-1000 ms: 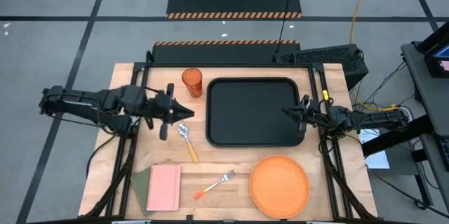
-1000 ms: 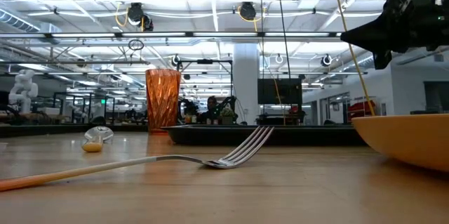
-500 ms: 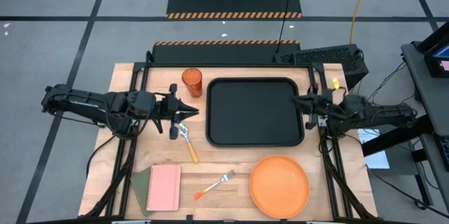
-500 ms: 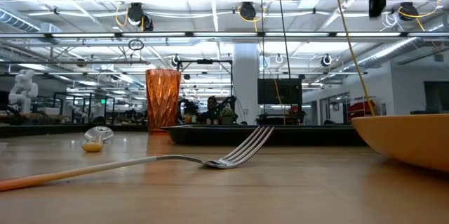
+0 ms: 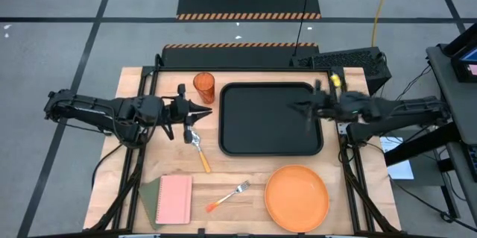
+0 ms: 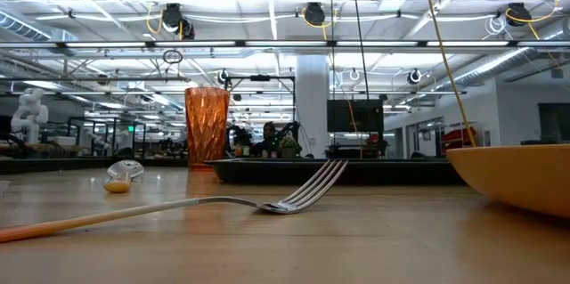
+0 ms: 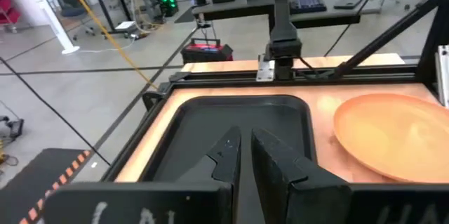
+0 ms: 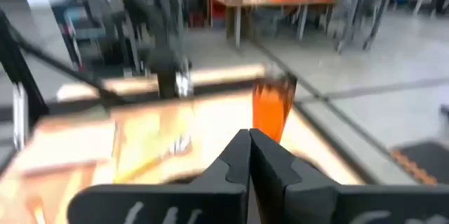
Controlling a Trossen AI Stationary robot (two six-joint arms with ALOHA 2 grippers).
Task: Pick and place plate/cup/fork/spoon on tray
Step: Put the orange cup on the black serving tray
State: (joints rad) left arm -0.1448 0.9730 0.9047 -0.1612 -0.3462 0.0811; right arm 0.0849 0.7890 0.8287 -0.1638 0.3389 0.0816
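Nothing is on the tray (image 5: 246, 142) yet: the cup (image 5: 204, 87) stands just off its far left corner, the spoon (image 5: 199, 149) lies on the table (image 5: 358, 201) beside its left edge, the fork (image 5: 228, 196) lies toward the near edge next to a pink notebook (image 5: 174, 198), and the plate (image 5: 297, 198) sits near the tray's near right corner. The left pincer (image 5: 198, 113) hangs between cup and spoon, its fingers (image 7: 228, 155) a narrow slit apart and holding nothing; the right pincer (image 5: 297, 107) is pressed fully shut and empty, above the tray's right part. The likely step is a first pick on the left side, cup or spoon, I cannot tell which. To do it well the left pincer should spread wide before descending; for the cup, it should come in level at mid-height so the tall tumbler does not tip; for the spoon, it should straddle the handle rather than the rounded bowl. Room is tight there: cup, spoon and tray rim crowd one another, so any lift should go straight up before crossing the raised rim. The tray's middle is open, though the right arm over it could get in the way.
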